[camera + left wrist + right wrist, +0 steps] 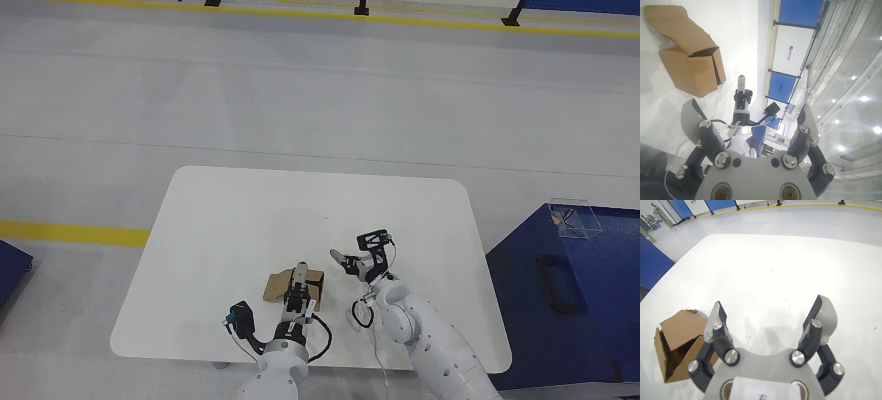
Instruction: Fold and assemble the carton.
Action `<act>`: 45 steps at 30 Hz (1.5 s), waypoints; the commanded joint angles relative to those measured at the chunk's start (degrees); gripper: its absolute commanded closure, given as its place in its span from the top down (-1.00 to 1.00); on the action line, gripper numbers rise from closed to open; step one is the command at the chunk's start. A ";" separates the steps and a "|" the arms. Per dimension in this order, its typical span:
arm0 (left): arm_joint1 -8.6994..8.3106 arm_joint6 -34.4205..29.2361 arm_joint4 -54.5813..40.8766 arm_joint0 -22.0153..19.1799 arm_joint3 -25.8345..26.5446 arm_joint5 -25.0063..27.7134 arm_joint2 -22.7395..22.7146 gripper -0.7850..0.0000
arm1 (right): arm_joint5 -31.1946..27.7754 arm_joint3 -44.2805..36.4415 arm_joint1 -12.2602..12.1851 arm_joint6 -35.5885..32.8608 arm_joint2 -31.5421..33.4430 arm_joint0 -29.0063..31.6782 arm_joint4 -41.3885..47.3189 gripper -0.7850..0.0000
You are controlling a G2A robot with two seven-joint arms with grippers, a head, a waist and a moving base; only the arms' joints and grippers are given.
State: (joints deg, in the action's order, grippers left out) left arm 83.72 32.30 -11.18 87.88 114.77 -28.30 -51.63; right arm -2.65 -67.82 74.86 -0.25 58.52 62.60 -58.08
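Note:
A brown carton (pixel 275 289) lies on its side on the white table (pixel 300 210), near the front edge. Its flaps are loose and one end gapes open (pixel 681 328). In the top view my left gripper (pixel 298 276) is above the carton. In the left wrist view this gripper (pixel 749 105) stands open with nothing between its fingers, and the carton (pixel 696 75) lies just past one fingertip, apart from it. My right gripper (pixel 342 260) is down at the table top just right of the carton. It is open and empty (pixel 769 301), and the carton lies beside one finger.
The white table stretches bare beyond the carton to its far edge (pixel 772 236). A blue cabinet (pixel 570 290) stands off the table's right side, with a small clear box (pixel 575 215) on top.

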 commanded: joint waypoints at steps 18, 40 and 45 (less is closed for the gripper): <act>0.00 0.00 0.00 0.00 0.00 0.00 0.00 1.00 | 1.70 -3.29 -0.01 2.81 -0.51 1.64 -3.16 1.00; 0.00 0.00 0.00 0.00 0.00 0.00 0.00 1.00 | -4.51 -11.24 -0.78 -1.83 -0.35 7.07 -12.49 1.00; 0.00 0.00 0.00 0.00 0.00 0.00 0.00 1.00 | -4.61 -11.17 -0.77 -2.07 -0.49 6.90 -12.91 1.00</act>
State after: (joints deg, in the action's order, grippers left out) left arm 83.72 32.30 -11.18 87.88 114.77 -28.30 -51.63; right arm -7.28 -78.98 74.09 -2.36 58.01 69.48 -71.06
